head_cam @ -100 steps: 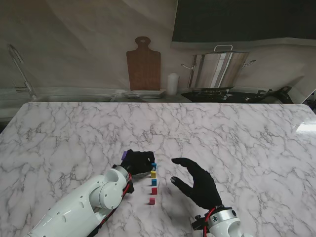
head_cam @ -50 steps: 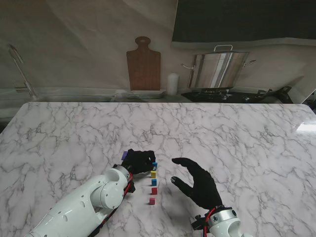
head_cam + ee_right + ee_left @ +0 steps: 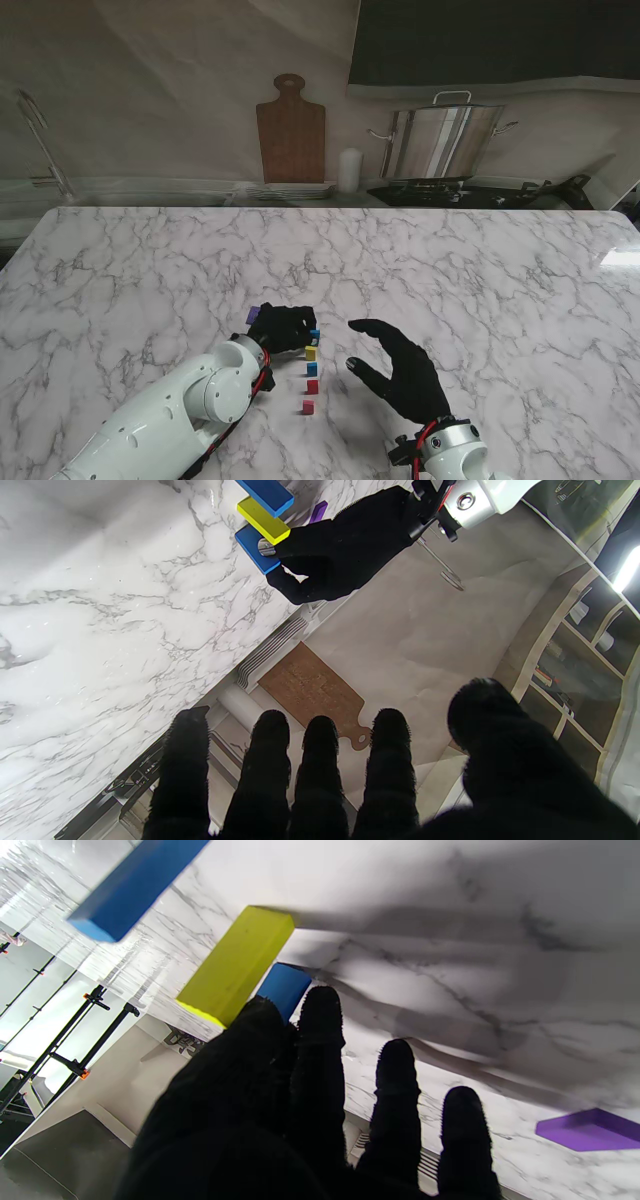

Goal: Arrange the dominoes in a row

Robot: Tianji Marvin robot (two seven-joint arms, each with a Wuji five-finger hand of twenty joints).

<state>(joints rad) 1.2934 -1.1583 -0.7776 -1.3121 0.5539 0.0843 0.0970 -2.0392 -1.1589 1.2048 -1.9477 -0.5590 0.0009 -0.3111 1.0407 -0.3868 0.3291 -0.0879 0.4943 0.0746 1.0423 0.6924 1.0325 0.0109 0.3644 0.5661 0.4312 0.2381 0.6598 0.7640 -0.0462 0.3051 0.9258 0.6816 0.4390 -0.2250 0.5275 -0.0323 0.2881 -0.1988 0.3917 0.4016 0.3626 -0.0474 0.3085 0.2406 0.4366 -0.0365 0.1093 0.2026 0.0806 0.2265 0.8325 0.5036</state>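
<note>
Several small dominoes stand in a row running away from me in the stand view: magenta (image 3: 307, 406), red (image 3: 312, 386), blue (image 3: 311, 369), yellow (image 3: 310, 353) and, farthest, another blue domino (image 3: 313, 337). My left hand (image 3: 278, 328) is at that far end, thumb and forefinger pinched on the farthest blue domino (image 3: 255, 550); the left wrist view shows it (image 3: 283, 987) just past the fingertips, beside the yellow one (image 3: 235, 965). A purple domino (image 3: 252, 314) lies flat on the far left side of this hand. To the right of the row, my right hand (image 3: 400, 372) hovers open, holding nothing.
The marble table (image 3: 480, 270) stretches wide on all sides. Beyond its far edge are a wooden cutting board (image 3: 290, 130), a white cylinder (image 3: 348, 170), stacked plates (image 3: 290, 190) and a steel pot (image 3: 440, 140) on a stove.
Hardly anything differs. My left hand stays at the far end of the row on the blue domino, and my right hand has not moved.
</note>
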